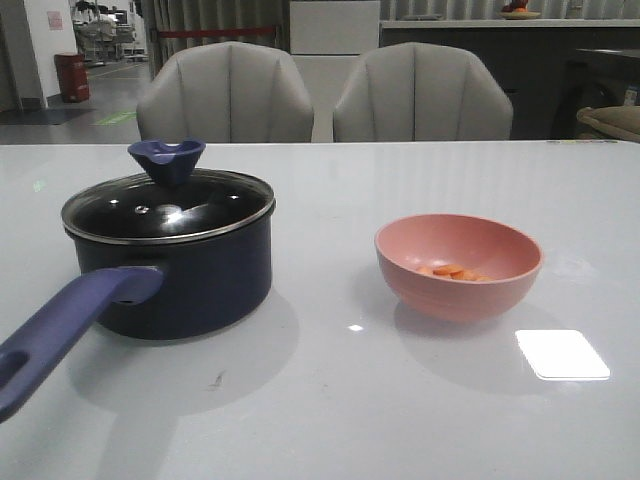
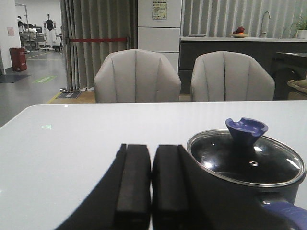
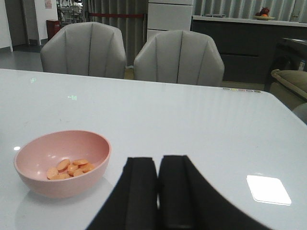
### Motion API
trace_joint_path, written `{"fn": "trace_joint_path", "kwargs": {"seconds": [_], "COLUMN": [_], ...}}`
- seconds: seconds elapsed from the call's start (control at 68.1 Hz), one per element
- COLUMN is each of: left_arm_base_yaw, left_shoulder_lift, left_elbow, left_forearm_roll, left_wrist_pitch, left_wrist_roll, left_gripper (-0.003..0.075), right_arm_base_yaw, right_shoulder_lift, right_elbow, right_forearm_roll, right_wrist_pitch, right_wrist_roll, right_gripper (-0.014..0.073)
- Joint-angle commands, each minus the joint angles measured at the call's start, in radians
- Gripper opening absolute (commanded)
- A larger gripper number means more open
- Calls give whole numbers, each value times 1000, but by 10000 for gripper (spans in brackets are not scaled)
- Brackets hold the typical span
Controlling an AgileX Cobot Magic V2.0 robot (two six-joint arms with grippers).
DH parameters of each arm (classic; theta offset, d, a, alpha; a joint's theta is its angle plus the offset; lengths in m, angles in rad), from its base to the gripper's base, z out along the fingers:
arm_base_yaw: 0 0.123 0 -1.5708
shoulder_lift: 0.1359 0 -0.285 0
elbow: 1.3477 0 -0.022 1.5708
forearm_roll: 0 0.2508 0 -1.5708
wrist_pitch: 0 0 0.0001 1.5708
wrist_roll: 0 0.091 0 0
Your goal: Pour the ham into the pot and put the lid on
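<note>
Lid (image 2: 247,155) sits on pot (image 1: 190,275), just beside left gripper (image 2: 152,179); fingers slightly apart, holding nothing. Open wide, grasp knob (image 2: 246,130) centrally, lift straight. Right gripper (image 3: 158,184) likewise part open, empty; bowl (image 3: 62,165) of ham (image 3: 69,168) near.

1 pot (image 1: 190,275), 1 lid (image 1: 168,205), 1 pink bowl (image 1: 458,265), approx 6 ham pcs (image 3: 69,168), 2 chairs (image 1: 225,92).

Front view: pot (image 1: 190,275) handle (image 1: 60,335) ran off the lower left edge, its end cut off. Glare on the lid (image 1: 170,208) hid the pot's inside. Ham (image 1: 455,271) partly hidden behind the near wall of the pink bowl (image 1: 458,265); piece count could not be told. Neither arm appeared here.

Left wrist view: left gripper (image 2: 151,184) cut off at the lower edge and covered the pot's near side. Right wrist view: right gripper (image 3: 158,191) likewise cut off at the lower edge.
</note>
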Motion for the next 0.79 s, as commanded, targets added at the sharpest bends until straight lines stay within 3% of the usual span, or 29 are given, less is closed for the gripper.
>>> {"fn": "trace_joint_path", "kwargs": {"seconds": [0.0,0.617,0.779], "left_arm_base_yaw": [2,2,2], "left_shoulder_lift": [-21,-21,-21], "left_elbow": [22,22,20], "left_forearm_roll": [-2,-2,-10], "left_wrist_pitch": [-79,-79,-180], "left_wrist_roll": [-5,-5,-5], "left_gripper": [132,132,132], "right_arm_base_yaw": [-8,-8,-8], "right_shoulder_lift": [-20,-20,-20], "right_elbow": [-4,-4,-4], "right_forearm_roll": [-15,-15,-15], "right_wrist_pitch": [-86,-86,-86], "right_wrist_roll": [-1,-1,-1], "right_gripper": [165,165,165]}}
